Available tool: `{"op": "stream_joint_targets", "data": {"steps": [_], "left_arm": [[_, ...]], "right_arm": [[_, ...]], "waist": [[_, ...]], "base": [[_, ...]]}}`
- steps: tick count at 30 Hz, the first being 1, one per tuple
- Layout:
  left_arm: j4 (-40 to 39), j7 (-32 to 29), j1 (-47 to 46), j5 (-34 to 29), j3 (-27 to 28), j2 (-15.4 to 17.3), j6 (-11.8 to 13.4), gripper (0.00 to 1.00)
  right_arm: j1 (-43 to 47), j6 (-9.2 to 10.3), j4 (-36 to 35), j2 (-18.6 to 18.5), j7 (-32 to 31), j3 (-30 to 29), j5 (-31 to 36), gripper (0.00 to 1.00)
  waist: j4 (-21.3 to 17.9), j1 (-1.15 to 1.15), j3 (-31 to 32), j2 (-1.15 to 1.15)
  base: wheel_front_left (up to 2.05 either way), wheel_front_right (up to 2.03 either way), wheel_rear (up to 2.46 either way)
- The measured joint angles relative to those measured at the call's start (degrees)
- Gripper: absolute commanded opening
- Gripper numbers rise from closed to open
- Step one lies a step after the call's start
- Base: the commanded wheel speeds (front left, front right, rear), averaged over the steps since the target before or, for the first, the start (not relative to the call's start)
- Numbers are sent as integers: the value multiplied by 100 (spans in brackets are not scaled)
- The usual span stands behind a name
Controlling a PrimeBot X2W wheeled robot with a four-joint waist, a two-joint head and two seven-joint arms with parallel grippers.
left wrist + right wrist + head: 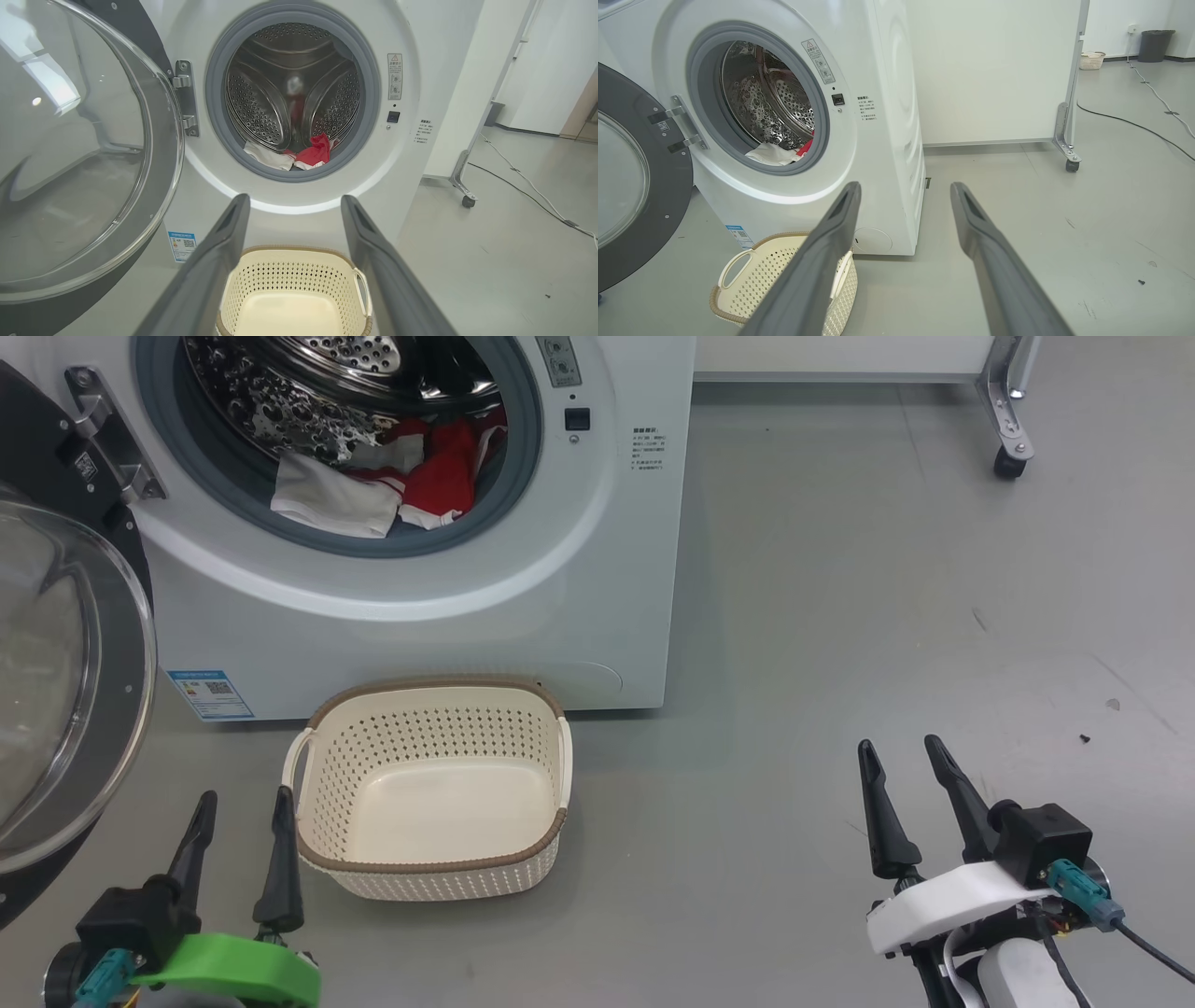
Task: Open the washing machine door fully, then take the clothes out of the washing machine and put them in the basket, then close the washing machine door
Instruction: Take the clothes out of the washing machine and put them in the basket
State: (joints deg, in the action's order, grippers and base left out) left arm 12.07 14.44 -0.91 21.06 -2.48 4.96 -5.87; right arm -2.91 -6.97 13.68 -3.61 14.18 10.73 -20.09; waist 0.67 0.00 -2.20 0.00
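head: washing machine door (pixel 56 691) swung wide at left, clothes (pixel 392 490), red and white, lie at the drum's lip inside the washing machine (pixel 420 616); basket (pixel 434 870) stands on the floor just before it | left wrist: left end effector (pixel 295 200) spread, basket seen between its fingers | right wrist: right end effector (pixel 906 186) spread, basket lower left

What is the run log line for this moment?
door open | clothes in washing machine | basket empty | left end effector open | right end effector open
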Motion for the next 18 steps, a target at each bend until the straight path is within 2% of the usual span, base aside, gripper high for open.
{"op": "stream_joint_targets", "data": {"steps": [9,18], "left_arm": [[-134,0,10,109,49,-30,-5,100],[-151,0,38,109,47,-32,-24,100]], "right_arm": [[12,0,4,1,0,4,0,100],[19,0,2,4,1,-19,0,100]], "waist": [[-13,0,-19,0],[-10,0,-76,0]], "base": [[19,-41,22],[56,-77,22]]}}
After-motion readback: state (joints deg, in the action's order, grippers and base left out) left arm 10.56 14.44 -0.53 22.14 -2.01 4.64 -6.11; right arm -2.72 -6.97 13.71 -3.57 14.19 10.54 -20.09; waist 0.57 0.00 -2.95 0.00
